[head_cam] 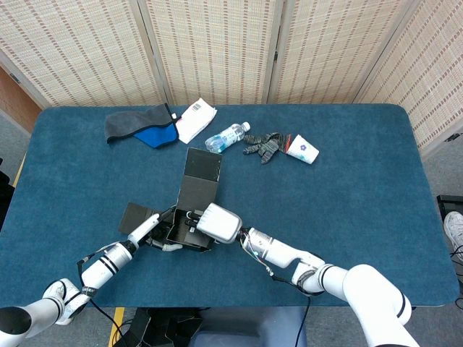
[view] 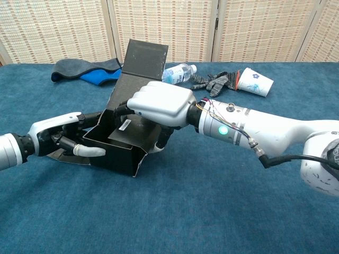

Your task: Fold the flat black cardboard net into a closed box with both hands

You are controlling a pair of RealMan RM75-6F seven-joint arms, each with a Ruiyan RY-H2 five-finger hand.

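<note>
Black cardboard net [head_cam: 194,210] [view: 123,138] partly raised into an open box shape, sitting on the blue table [head_cam: 347,210] [view: 175,211] near the front edge, left of centre. Long lid panel standing up and leaning back at the far side; one flat flap lying out on the cloth to the left in head view.

Right hand [head_cam: 219,223] [view: 161,104] over the top of the box, back of the hand up, fingers [view: 160,138] curled over the loose flap with the barcode label, at the box's opening. Holding that flap over the opening, by the look of chest view; thumb position not visible.

Left hand [head_cam: 155,231] [view: 63,138] at the left side of the box, low against the table. One pale finger stretched along the front-left wall, touching it; other fingers dark and bunched behind the side wall. Pressing or gripping: cannot tell.

Far side of table, well apart from the box: grey and blue cloth [head_cam: 141,126] [view: 85,71], white packet [head_cam: 196,118], clear water bottle [head_cam: 227,136] [view: 179,73] on its side, grey glove [head_cam: 263,145] [view: 212,83], paper cup [head_cam: 302,150] [view: 254,82] tipped over just beside the glove. Woven screen panels [head_cam: 217,43] [view: 249,26] behind the table.
</note>
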